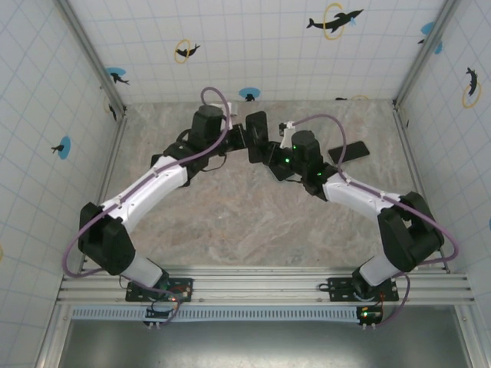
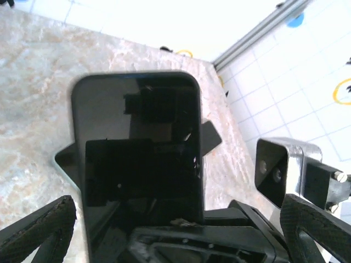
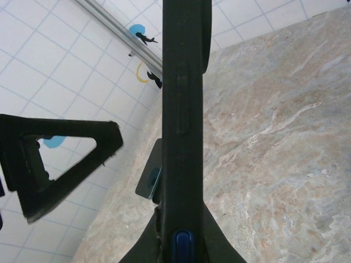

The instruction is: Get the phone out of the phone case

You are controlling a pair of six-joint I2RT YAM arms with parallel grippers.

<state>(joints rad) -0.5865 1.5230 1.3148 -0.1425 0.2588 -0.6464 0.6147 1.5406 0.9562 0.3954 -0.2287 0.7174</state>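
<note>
Phone (image 1: pixel 257 132) held upright, upper centre of the top view, between the two wrists. Right gripper (image 3: pixel 182 233) clamped on it at the bottom of the right wrist frame, phone seen edge-on. Left gripper (image 2: pixel 176 222) spread wide, fingers (image 2: pixel 41 230) either side of the glossy screen, not touching. Dark flat rectangle (image 1: pixel 349 152) lies on the marble tabletop (image 1: pixel 230 222) right of the grippers; case or not, can't tell.

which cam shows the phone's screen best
Left wrist: the phone faces that camera, its glossy screen nearly whole. Right wrist sees it edge-on; top external shows it small and dark from above.
</note>
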